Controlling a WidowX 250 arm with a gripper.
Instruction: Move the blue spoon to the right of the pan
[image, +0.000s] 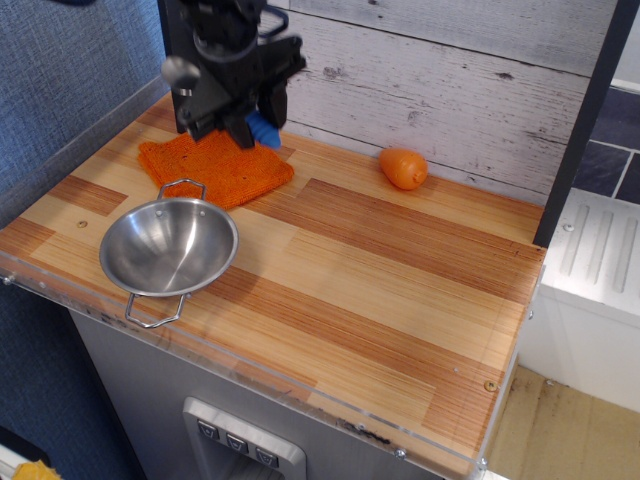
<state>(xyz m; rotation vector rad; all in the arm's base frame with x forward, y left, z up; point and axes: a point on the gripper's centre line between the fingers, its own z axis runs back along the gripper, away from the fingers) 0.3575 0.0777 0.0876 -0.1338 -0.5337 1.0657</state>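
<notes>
**Spoon in my grip above the back-left corner, pan toward the front**

From the one camera looking down on the bench: my tool (240, 118) is clamped on the blue spoon (262, 129), held in the air over the orange cloth (215, 168) near the bench's back-left corner. Only a short stretch of blue handle shows below my fingers, on the side toward the bench's right edge; the round silver bowl of the spoon (181, 70) sticks out on the other side, toward the left edge. So the spoon's long axis runs roughly left to right across my tool, tilted a little, and nothing of it touches the cloth.

The pan (169, 246) sits near the front-left corner, just overlapping the cloth's edge, its wire loop handles pointing to the back and front edges. The bare bench (400, 290) to the pan's right is open wood. An orange fruit-shaped toy (403, 168) lies by the back wall, well away from that spot.

As I judge it, the target lies forward and rightward of my tool: I must carry the spoon toward the front edge, passing the pan's right rim, before lowering.
</notes>
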